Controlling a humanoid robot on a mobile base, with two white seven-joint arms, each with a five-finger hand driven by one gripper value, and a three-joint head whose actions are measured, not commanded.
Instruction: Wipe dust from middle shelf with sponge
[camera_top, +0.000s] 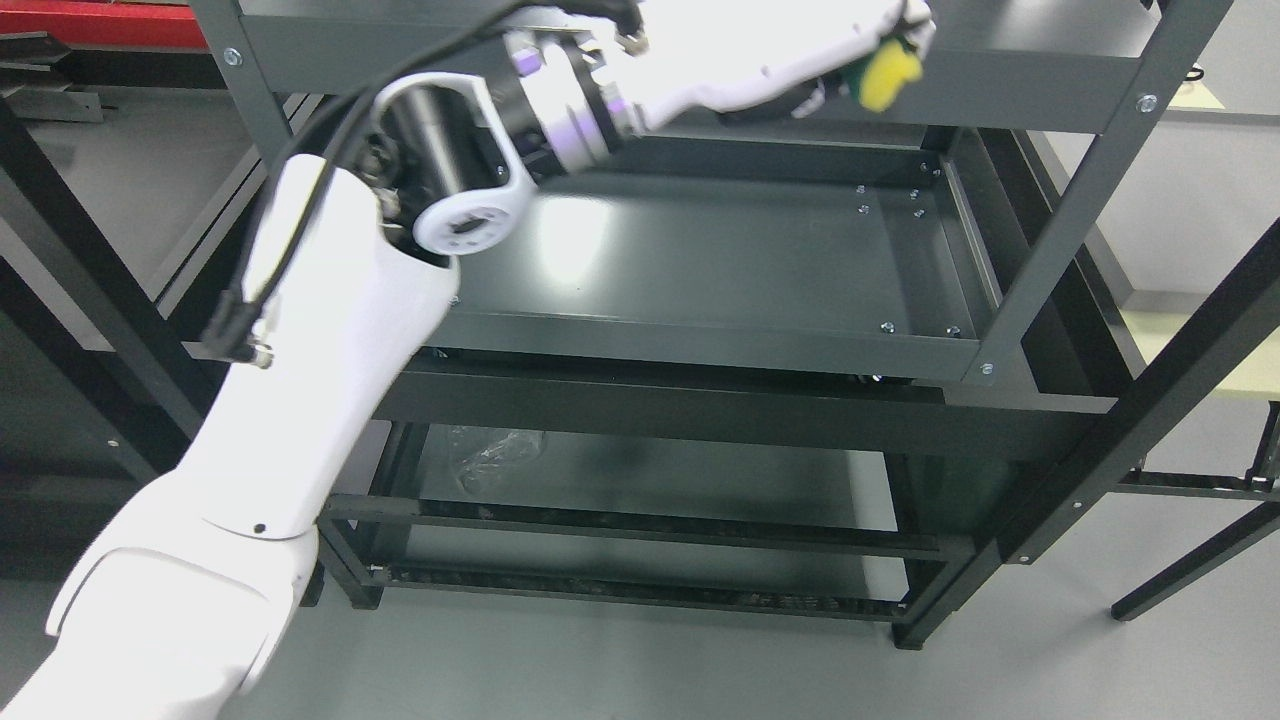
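In your head view you have one left hand curled around one yellow sponge, held at the front lip of the upper shelf, above the bare middle shelf. One crumpled plastic bag lies lower down.

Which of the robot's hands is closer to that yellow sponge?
Left. The left hand grips the yellow sponge at the picture's top, level with the upper shelf's front edge. The right hand is out of view.
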